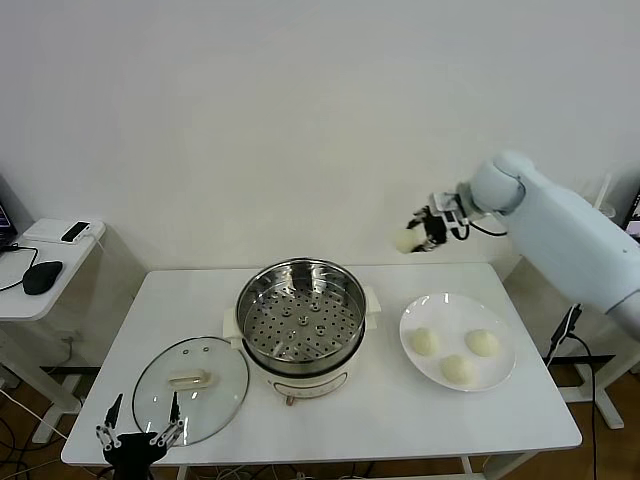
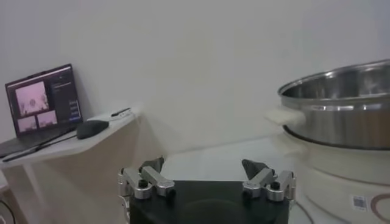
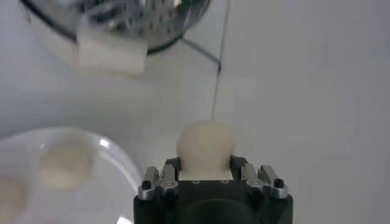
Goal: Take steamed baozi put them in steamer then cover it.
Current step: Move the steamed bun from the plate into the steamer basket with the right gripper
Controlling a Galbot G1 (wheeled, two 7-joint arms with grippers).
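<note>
One steamed baozi (image 1: pixel 405 241) hangs in the air above the surface (image 1: pixel 380 420), clamped in the right end effector (image 1: pixel 420 233) beyond the white plate (image 1: pixel 500 375) holding three others, while the steamer (image 1: pixel 300 325) stands uncovered, its cover (image 1: pixel 190 388) flat beside it near the left end effector (image 1: pixel 140 432), whose fingers are spread apart.

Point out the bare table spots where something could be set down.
Bare: the table's front strip between steamer and plate, and the back-left corner behind the lid. Crowded: lid against steamer; three buns fill the plate. Right gripper holds a bun aloft.
</note>
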